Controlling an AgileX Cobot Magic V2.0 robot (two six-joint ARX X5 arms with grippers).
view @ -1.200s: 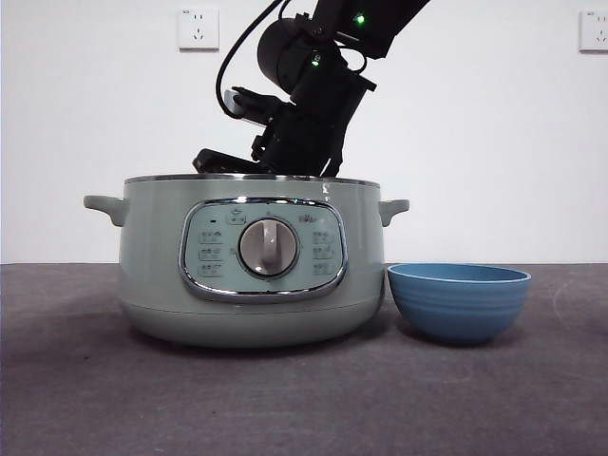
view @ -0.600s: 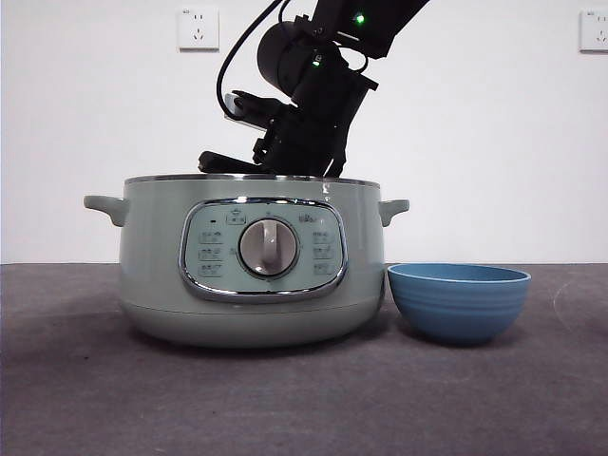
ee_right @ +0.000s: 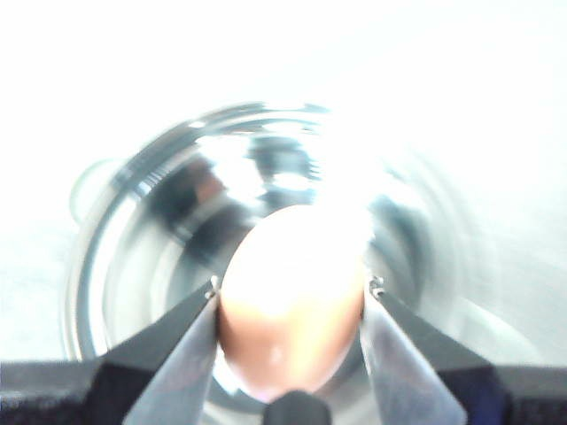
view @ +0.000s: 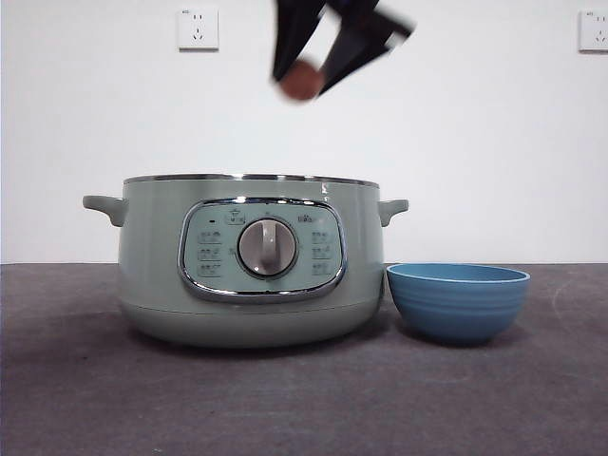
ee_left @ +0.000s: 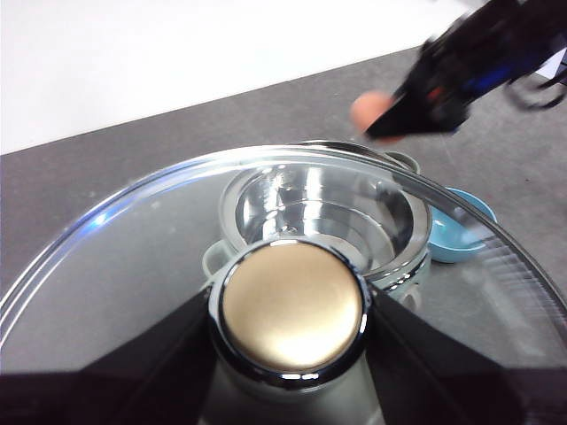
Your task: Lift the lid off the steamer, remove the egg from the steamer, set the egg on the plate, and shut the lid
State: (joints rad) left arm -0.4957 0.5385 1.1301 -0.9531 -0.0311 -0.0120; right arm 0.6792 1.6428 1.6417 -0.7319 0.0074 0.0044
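The pale green steamer [view: 252, 261] stands open on the table, its shiny inside showing in the left wrist view [ee_left: 323, 212] and the right wrist view [ee_right: 159, 221]. My right gripper [view: 304, 81] is shut on the reddish-brown egg [view: 302, 80] and holds it high above the steamer; the egg fills the right wrist view [ee_right: 292, 297] between the jaws. My left gripper [ee_left: 292, 310] is shut on the knob [ee_left: 292, 305] of the glass lid [ee_left: 133, 248], held up and away from the steamer. The blue bowl [view: 458, 300] sits just right of the steamer, empty.
White wall behind with two sockets [view: 198, 28]. Dark grey table top [view: 304, 399] extends in front of the steamer and bowl.
My right gripper has risen out of the steamer with the egg between its jaws, from down at the rim to high above it. Steamer and bowl have not moved.
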